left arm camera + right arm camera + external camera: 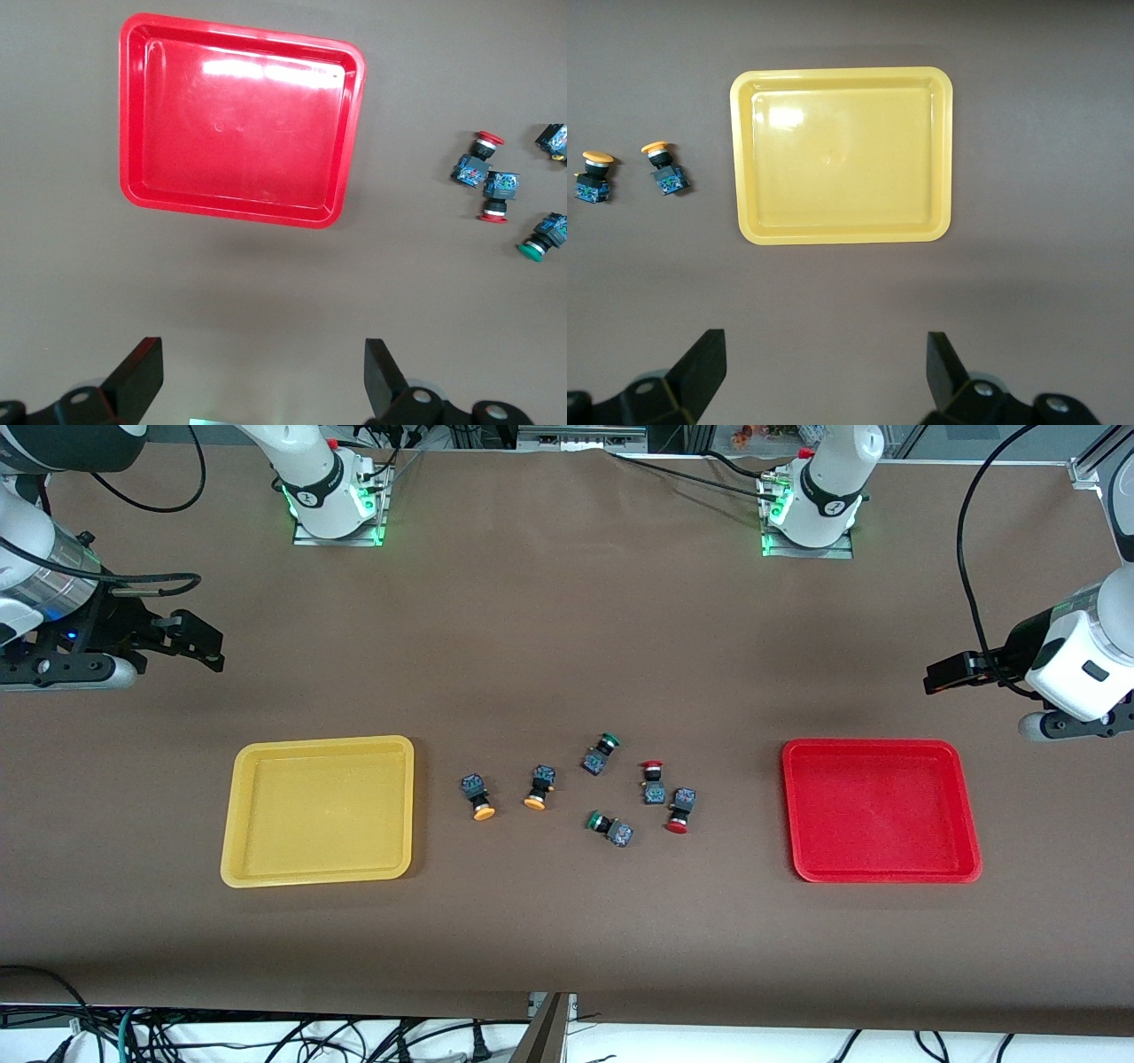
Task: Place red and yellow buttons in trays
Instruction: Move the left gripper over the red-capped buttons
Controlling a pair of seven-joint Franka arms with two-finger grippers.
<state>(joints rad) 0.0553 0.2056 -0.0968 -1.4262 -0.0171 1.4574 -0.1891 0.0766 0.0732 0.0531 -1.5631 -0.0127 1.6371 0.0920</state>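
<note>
Two yellow-capped buttons [479, 797] [539, 788] lie beside the yellow tray [266, 815], toward the table's middle. Two red-capped buttons [654, 781] [680, 810] lie close together nearer the red tray [939, 815]. Both trays hold nothing. My right gripper [211, 646] hangs open over bare table at the right arm's end; its wrist view shows the yellow tray [842, 230] and both yellow buttons [594, 175] [664, 168]. My left gripper [932, 677] hangs open over bare table at the left arm's end, with the red tray [133, 115] and red buttons [474, 164] [498, 197] in its view.
Two green-capped buttons [601, 753] [609, 828] lie among the others, between the yellow pair and the red pair. The arms' bases [332, 496] [811, 509] stand along the table edge farthest from the front camera.
</note>
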